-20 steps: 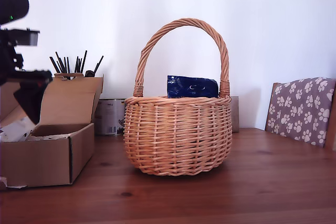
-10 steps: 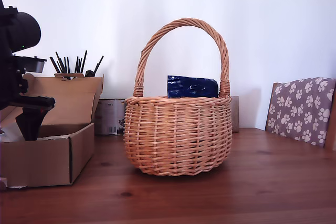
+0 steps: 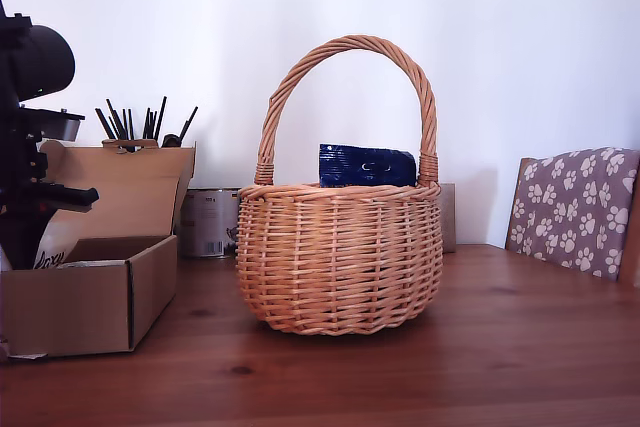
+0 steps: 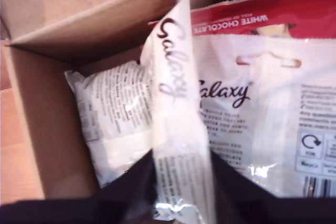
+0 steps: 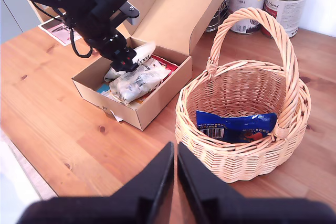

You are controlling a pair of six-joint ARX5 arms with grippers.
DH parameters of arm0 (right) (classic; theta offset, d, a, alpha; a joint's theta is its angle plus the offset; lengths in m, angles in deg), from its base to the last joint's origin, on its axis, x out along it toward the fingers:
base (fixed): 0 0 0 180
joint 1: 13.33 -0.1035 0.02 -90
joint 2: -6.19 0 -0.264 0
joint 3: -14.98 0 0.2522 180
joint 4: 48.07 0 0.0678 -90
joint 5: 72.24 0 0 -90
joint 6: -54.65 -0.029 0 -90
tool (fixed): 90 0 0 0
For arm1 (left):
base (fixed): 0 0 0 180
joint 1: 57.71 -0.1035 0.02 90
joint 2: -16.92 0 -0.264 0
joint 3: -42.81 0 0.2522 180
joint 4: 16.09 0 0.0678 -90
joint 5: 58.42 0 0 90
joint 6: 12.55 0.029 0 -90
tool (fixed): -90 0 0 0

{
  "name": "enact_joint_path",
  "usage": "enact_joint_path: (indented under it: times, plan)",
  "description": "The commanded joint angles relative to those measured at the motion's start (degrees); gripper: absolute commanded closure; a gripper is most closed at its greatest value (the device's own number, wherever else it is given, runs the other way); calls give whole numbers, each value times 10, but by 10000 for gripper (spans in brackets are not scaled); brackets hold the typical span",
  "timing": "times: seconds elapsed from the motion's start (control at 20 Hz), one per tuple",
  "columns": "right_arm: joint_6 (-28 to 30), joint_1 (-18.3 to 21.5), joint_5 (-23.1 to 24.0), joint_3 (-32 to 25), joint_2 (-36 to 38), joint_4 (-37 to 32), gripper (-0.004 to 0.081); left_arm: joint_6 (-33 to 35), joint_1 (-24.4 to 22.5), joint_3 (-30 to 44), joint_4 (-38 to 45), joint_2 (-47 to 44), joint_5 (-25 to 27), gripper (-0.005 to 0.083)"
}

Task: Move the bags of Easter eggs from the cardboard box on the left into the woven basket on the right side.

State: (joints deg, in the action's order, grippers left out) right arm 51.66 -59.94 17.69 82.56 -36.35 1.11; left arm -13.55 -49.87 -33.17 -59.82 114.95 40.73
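Exterior view cuts off the arm at its left edge, so the first gripper is only partly seen, dipped behind the front wall of the cardboard box; a sliver of a white bag shows at the gripper, above the box rim. Much of the box's contents is hidden there. The first wrist view is blurred near the lens, but the dark jaws are clamped on the folded edge of that white bag, lettered "Galaxy". Below it lie another white bag and a red and white bag, both partly cut off.

In the second wrist view the second gripper hangs well above the table, its fingers nearly together with only a thin slit between them, holding nothing. The dark blue bag lies inside the woven basket, against its wall, and its top edge peeks over the rim in the exterior view. Two tin cans stand behind the basket.
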Motion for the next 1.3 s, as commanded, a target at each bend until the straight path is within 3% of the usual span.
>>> enact_joint_path:
  times: [0.0, 0.25, 0.5, 0.65, 1.0, 1.25]
  plan:
    - [-2, -3, -2, 0, 3, -4, 783, -1, -2, -18, -12, 16, 1, 670]
    - [-2, -2, 1, 0, 3, -4, 783, -1, -1, -85, -81, 16, -30, 750]
    - [-1, -2, 3, 0, 3, -4, 783, -1, 0, -131, -148, 15, -80, 756]
    - [0, -2, 6, 0, 3, -4, 783, 10, -1, -140, -169, 5, -88, 797]
    - [0, -2, 7, 0, 3, -4, 783, 26, -3, -140, -184, -45, -118, 797]
    - [0, -2, 7, 0, 3, -3, 783, 27, -3, -140, -198, -133, -208, 797]
